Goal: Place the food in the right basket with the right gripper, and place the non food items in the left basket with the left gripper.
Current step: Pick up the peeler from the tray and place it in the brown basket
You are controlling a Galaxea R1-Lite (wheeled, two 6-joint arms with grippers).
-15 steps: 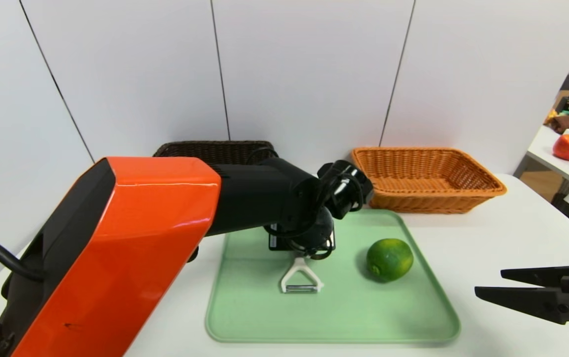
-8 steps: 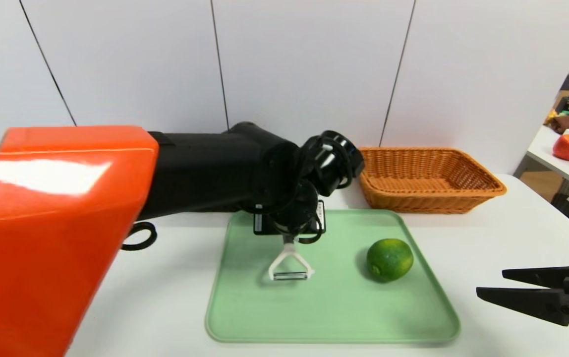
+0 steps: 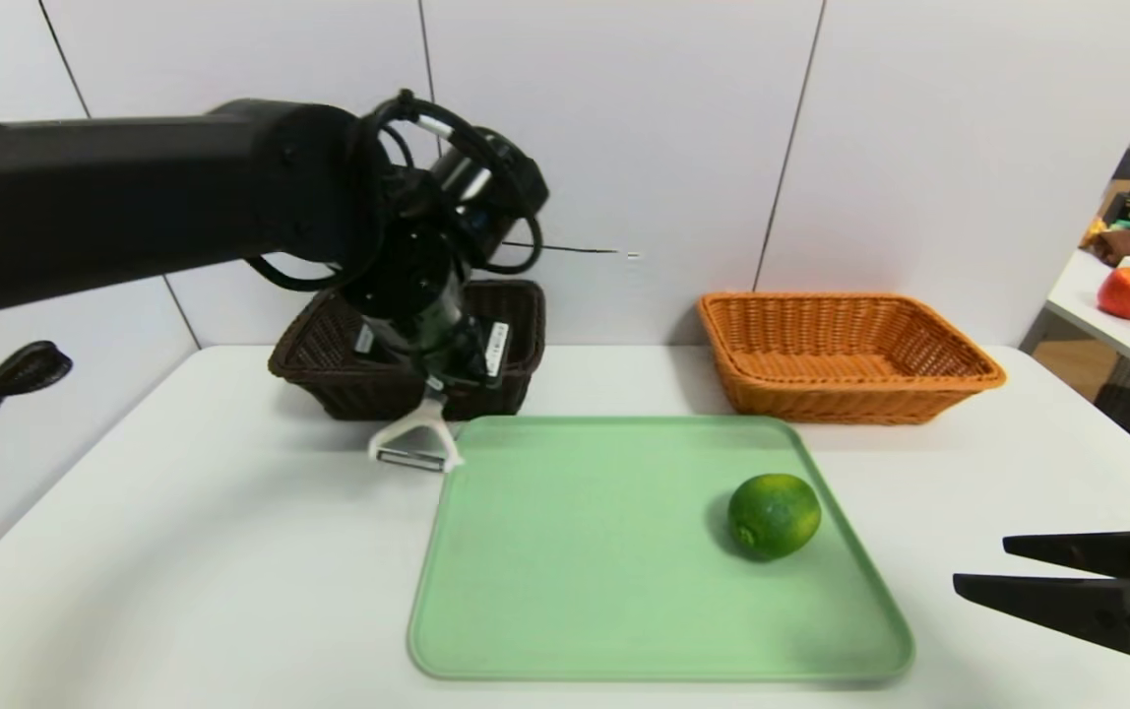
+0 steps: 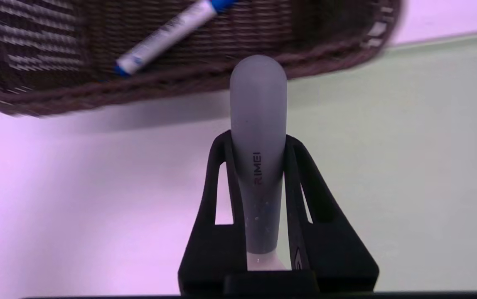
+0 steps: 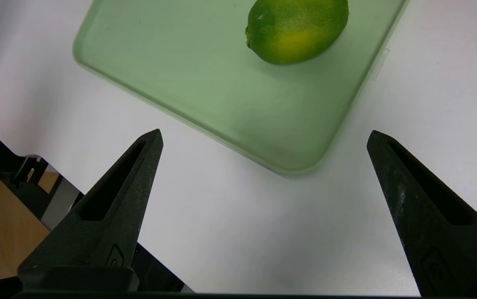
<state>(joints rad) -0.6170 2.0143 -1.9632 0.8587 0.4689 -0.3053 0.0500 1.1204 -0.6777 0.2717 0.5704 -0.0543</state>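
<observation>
We saw left gripper (image 3: pixel 437 379) clamped on grey handle of white Y-shaped peeler (image 3: pixel 414 443), near dark brown wicker basket (image 3: pixel 329 340): light, stiff, smooth, handle grip apt. Right gripper (image 5: pixel 263 137) spread, empty; round glossy green lime (image 3: pixel 774 515) looked slippery, firm.

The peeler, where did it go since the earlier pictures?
The left end effector, shut on the peeler, lifted it off the green tray and carried it left toward the dark basket. The lime, the orange basket and the open right end effector stayed put.
</observation>
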